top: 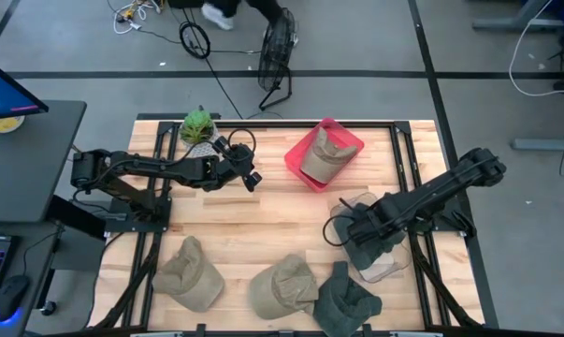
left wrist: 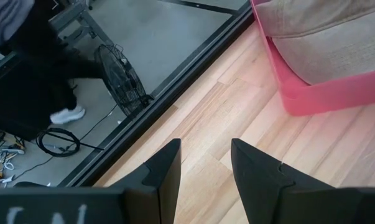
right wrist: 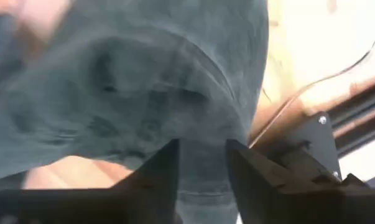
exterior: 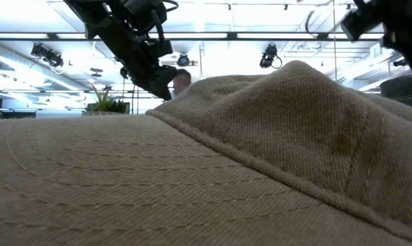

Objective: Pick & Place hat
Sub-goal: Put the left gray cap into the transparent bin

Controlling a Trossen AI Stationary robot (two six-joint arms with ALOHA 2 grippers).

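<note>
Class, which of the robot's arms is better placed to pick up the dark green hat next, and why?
Probably the right. Its gripper hovers beside the dark green hat, fingers open. The left gripper is far off, near the pink bin.

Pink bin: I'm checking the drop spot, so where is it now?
In the high view the pink bin sits at the table's far middle, a tan hat inside, just right of the left gripper.

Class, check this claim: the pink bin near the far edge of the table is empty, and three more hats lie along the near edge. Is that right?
Not quite. The pink bin is not empty: a tan hat already lies in it, as the high view shows. The rest stands: three more hats lie along the near edge, two tan and one dark green.
</note>
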